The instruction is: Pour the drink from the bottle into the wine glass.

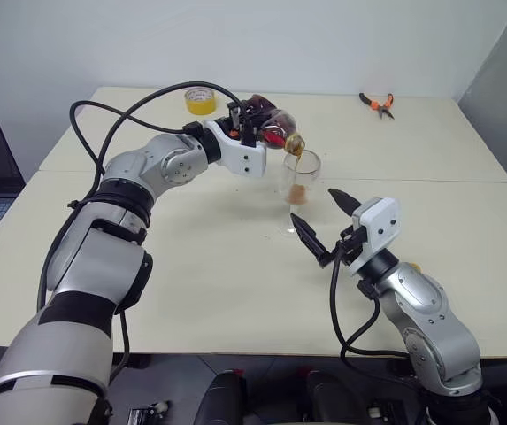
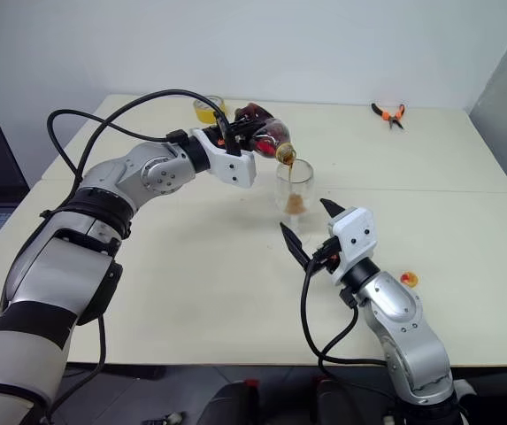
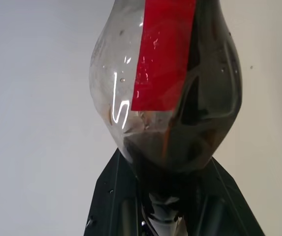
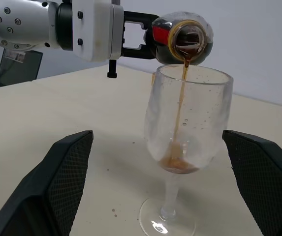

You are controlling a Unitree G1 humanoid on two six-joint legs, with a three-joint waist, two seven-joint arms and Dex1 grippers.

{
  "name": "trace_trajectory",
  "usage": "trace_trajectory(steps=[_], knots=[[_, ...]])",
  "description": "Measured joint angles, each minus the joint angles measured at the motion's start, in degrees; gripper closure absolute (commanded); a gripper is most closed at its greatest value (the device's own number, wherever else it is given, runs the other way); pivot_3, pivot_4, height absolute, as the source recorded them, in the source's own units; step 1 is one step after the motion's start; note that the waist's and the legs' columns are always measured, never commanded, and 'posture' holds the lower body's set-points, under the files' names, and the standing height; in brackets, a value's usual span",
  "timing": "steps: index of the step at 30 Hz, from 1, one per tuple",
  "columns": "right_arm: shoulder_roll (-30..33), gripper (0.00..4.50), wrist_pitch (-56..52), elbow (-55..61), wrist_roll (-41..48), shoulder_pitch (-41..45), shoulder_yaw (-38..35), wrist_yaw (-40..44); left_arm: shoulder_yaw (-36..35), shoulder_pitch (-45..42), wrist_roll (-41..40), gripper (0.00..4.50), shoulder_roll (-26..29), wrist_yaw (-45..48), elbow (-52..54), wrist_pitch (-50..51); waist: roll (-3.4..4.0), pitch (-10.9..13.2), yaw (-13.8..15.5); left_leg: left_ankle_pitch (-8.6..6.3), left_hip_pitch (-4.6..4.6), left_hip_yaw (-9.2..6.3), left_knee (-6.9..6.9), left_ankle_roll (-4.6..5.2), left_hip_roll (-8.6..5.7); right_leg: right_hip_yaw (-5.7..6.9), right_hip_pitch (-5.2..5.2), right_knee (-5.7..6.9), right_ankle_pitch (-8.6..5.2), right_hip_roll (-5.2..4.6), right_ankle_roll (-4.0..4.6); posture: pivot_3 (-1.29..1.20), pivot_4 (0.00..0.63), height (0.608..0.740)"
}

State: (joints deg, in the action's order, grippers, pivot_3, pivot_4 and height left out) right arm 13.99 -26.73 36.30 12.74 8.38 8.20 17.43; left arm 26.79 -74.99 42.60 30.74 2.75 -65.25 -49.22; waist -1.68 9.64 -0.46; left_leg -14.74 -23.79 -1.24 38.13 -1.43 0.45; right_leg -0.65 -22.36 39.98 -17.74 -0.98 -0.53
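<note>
The left gripper (image 1: 246, 133) pinches the tipped bottle (image 1: 269, 121) so cola streams into the wine glass (image 4: 187, 118), while the spread right gripper (image 1: 326, 226) flanks the stem, probably to steady it.

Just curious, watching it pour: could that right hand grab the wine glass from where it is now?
Probably yes. The right hand is open, its fingers standing either side of the glass with nothing between. The bottle only hangs above the rim.
</note>
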Motion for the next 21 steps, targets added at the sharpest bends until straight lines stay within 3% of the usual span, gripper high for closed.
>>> trace_trajectory(steps=[21], knots=[[-0.4,0.00,0.0,0.0,-0.1,0.1,-0.1,-0.2,1.1,-1.7,1.5,3.87,0.0,-2.2,-0.7,0.1,0.00,0.0,0.0,0.00,0.00,0.00,0.00,0.00,0.00,0.02,0.00,0.01,0.00,0.00,0.00,0.00,0.150,0.740]])
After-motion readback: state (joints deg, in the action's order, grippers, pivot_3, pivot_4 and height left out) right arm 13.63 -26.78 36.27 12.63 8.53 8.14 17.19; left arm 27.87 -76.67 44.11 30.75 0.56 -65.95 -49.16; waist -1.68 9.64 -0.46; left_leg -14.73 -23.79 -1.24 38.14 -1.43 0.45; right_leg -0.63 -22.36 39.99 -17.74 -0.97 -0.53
